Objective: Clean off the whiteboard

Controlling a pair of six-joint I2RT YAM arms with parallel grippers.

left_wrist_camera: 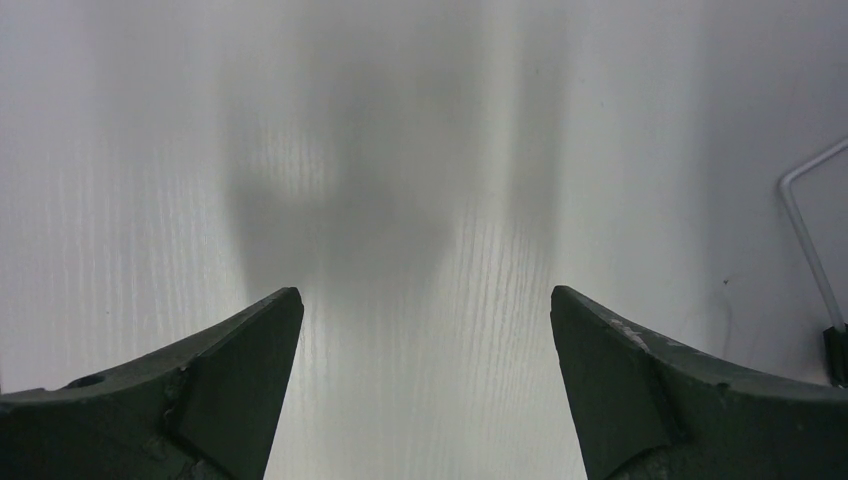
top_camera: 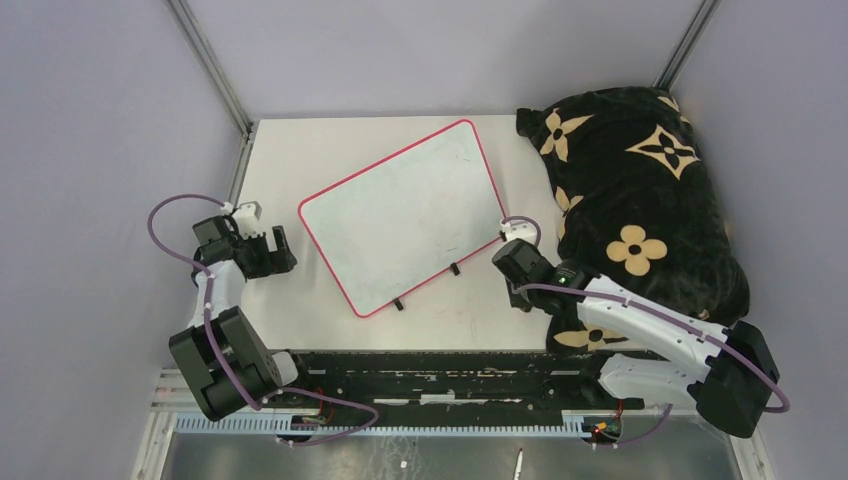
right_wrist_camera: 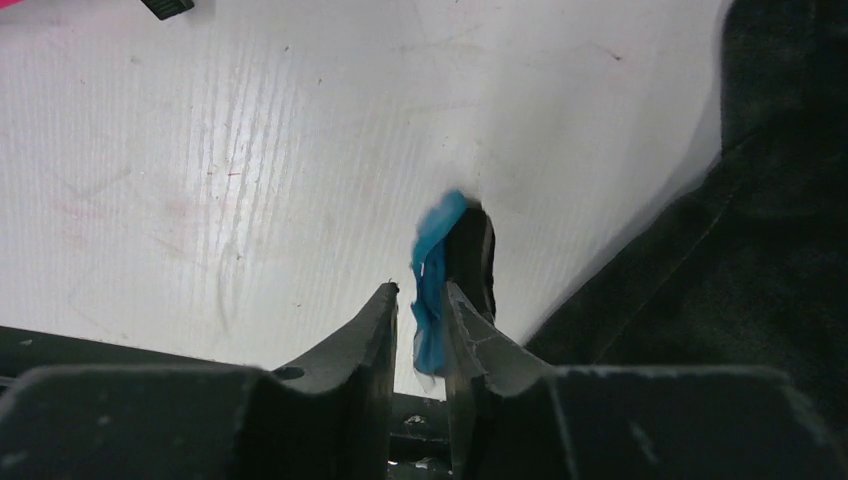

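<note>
The board point(top_camera: 405, 215) lies flat mid-table, long axis running near-left to far-right, its three black clips point(top_camera: 453, 269) on the near edge. It is smooth and white, with a red rim and rounded corners. The table point(top_camera: 300, 150) is white and grainy; the walls are grey. Right of the board is a plush black flowered blanket point(top_camera: 640, 200). Left of the board, the left claw point(left_wrist_camera: 425, 295) gapes wide. By its near-right corner, the right claw point(right_wrist_camera: 420, 290) flanks a blue scrap point(right_wrist_camera: 432, 270); grip unclear.

Whiteboard point(top_camera: 405, 215) on table point(top_camera: 300, 140), blanket point(top_camera: 640, 190) to its right, left claw point(top_camera: 272, 245) leftward
</note>
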